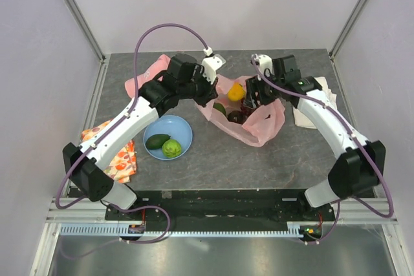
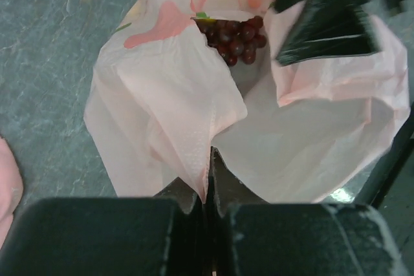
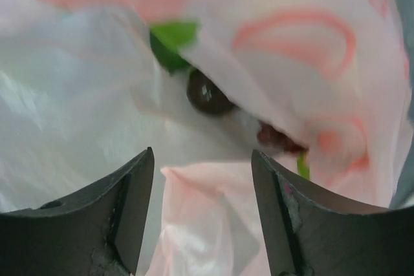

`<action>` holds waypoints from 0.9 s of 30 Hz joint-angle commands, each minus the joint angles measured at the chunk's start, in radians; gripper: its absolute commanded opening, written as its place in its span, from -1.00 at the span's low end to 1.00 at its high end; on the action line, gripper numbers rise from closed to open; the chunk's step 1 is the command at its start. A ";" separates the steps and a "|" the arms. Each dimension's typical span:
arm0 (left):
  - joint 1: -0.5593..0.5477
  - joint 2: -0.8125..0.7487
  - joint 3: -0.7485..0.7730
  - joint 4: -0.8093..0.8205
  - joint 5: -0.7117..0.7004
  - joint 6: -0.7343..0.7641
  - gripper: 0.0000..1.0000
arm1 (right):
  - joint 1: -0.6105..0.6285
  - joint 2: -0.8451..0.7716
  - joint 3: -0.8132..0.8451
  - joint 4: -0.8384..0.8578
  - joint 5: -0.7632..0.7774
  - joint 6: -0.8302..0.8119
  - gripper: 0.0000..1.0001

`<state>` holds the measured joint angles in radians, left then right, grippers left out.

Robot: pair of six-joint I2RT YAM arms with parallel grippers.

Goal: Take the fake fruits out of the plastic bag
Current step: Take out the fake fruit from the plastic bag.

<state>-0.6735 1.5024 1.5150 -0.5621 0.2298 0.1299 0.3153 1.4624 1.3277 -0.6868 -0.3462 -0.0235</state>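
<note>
The pink plastic bag (image 1: 262,124) lies mid-table with its mouth held open. My left gripper (image 1: 210,95) is shut on a fold of the bag's rim (image 2: 208,182). My right gripper (image 1: 252,99) is open at the bag's other side; in its wrist view a fold of the bag (image 3: 207,211) stands between the spread fingers. A yellow lemon (image 1: 236,91), a dark green avocado (image 1: 220,109) and a dark purple fruit (image 1: 236,117) show in the bag. The red grape bunch (image 2: 234,37) lies deep inside. The purple fruit (image 3: 208,94) sits ahead of the right jaws.
A blue plate (image 1: 184,130) at the left front holds an avocado (image 1: 156,141) and a green round fruit (image 1: 172,148). An orange patterned cloth (image 1: 116,153) lies far left, a white cloth (image 1: 309,106) at the right, and pink material (image 1: 147,77) behind the left arm.
</note>
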 commanded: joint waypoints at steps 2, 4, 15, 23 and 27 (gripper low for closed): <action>0.008 0.015 0.040 0.019 0.043 -0.079 -0.97 | 0.059 0.185 0.129 0.122 -0.053 -0.061 0.36; 0.011 0.021 0.057 0.019 0.045 -0.082 -0.97 | 0.074 0.264 0.180 0.144 -0.018 -0.049 0.38; 0.023 0.025 0.031 0.022 0.045 -0.070 -0.97 | 0.093 0.539 0.395 0.188 0.164 0.054 0.96; 0.029 0.044 0.030 0.019 0.054 -0.064 -0.97 | 0.116 0.713 0.528 0.176 0.213 0.054 0.96; 0.031 0.051 0.030 0.018 0.045 -0.059 -0.97 | 0.136 0.754 0.568 0.147 0.230 0.034 0.91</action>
<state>-0.6453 1.5536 1.5288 -0.5697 0.2459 0.0860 0.4316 2.1792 1.8381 -0.5232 -0.1734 0.0204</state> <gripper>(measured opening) 0.023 0.965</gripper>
